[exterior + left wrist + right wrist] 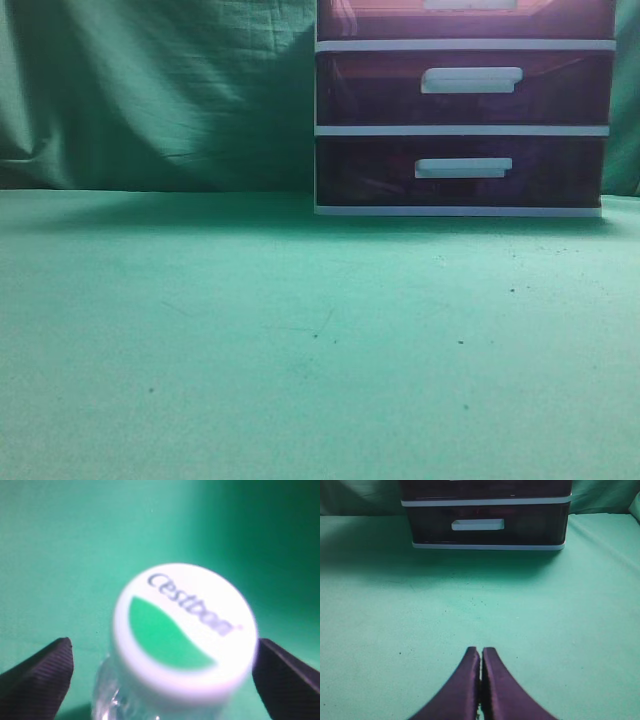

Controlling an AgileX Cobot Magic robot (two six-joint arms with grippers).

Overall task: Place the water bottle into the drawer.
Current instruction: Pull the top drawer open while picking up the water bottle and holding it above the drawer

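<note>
Above the water bottle, the left gripper hangs spread wide; it should descend squarely before clamping. Right gripper rests pressed together.

"cestbon" printed on water bottle white cap, blurry.

The water bottle stands upright, seen from above in the left wrist view: a clear plastic body under a white cap printed with a green swoosh and blurred dark lettering. It rests on the green cloth.

The drawer is the top one of its white-framed unit – translucent reddish-purple, lighter than the two below. Only its lower strip shows at the upper edge of the exterior view, with part of its white bar handle. Its front sits flush with the others – closed.
</note>
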